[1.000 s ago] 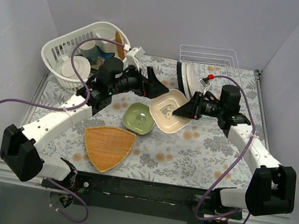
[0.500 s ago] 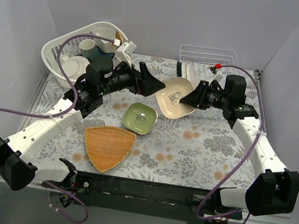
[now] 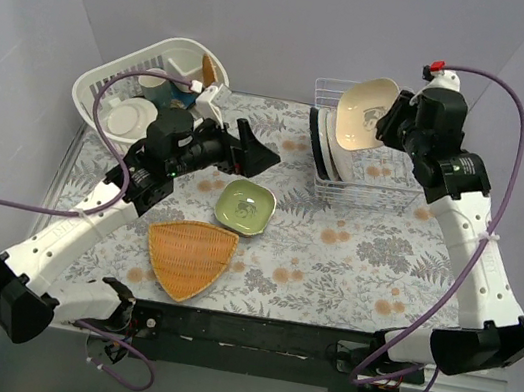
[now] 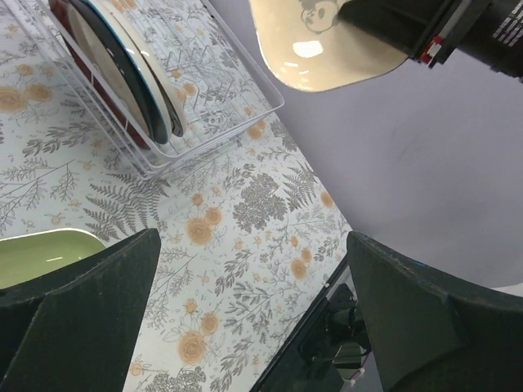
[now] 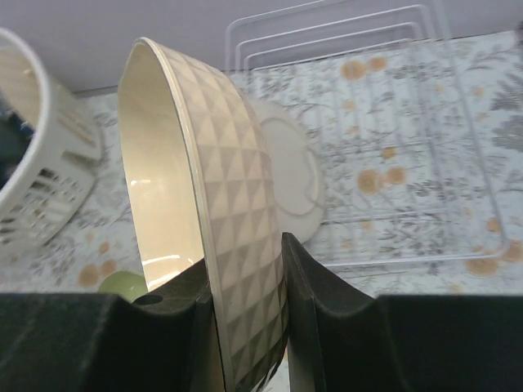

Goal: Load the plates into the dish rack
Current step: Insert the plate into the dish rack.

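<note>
Right claw [image 5: 245,327]: clenched on the rim of the cream dish [image 3: 363,113]. One finger is on the inner face, the other on the triangle-patterned underside. The dish is in the air, tilted up on edge, hollow face toward the left arm.

Dish rack [image 3: 370,190] sits on the counter [image 3: 353,258] below the right claw and does not touch the held dish. Racked plates [image 3: 324,146] stand on edge in the slots at the rack end on this claw's left-arm side. One is dark red-brown, the others pale; exact count cannot be told.

Left claw [image 3: 259,155]: released, fingers [image 4: 73,318] spread wide, hovering above the counter and pointing toward the rack.

Pale green dish [image 3: 246,205] lies flat on the counter just to the near side of the left claw, apart from it. In the left wrist view its corner shows beside one finger.

Orange woven tray [image 3: 188,256] lies nearer the arm bases, just beside the green dish. White basket [image 3: 108,93] sits beyond the left claw on its outer side.
</note>
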Robot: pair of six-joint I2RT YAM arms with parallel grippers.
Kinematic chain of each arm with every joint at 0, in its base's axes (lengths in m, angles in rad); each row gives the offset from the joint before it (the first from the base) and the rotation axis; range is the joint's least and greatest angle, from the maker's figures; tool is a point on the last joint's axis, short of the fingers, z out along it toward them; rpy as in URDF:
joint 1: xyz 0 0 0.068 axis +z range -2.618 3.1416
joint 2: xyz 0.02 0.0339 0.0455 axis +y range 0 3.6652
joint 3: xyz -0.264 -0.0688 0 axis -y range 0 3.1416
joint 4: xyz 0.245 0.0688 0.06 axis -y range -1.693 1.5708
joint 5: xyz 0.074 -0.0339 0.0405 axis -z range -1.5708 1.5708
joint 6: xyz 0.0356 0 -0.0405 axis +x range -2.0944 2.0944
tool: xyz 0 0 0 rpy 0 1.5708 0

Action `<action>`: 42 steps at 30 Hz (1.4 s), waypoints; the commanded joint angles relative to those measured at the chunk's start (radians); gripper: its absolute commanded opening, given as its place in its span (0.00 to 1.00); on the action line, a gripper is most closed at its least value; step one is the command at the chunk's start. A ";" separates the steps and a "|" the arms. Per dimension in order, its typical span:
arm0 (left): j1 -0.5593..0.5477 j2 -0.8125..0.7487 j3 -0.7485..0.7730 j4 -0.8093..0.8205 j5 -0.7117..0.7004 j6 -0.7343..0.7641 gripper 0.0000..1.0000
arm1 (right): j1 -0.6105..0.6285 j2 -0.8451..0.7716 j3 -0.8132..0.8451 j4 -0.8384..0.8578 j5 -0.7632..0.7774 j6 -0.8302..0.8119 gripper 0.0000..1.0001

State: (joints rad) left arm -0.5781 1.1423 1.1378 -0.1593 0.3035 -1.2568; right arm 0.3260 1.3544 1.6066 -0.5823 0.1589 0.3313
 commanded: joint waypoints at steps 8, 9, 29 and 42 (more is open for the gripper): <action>0.001 -0.081 -0.035 -0.101 -0.119 0.033 0.98 | 0.269 0.317 0.353 -0.234 0.865 -0.150 0.01; 0.001 -0.082 -0.036 -0.103 -0.124 0.037 0.98 | 0.289 0.342 0.372 -0.255 0.934 -0.161 0.01; 0.015 -0.104 -0.056 -0.144 -0.152 0.066 0.98 | 0.298 0.351 -0.040 0.381 1.162 -0.701 0.01; 0.023 -0.110 -0.076 -0.144 -0.152 0.059 0.98 | 0.294 0.408 -0.076 0.369 1.036 -0.652 0.01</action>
State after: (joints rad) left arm -0.5636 1.0481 1.0721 -0.2958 0.1566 -1.2045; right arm 0.6258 1.7599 1.5242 -0.2783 1.2114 -0.3214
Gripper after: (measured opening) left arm 0.982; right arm 0.344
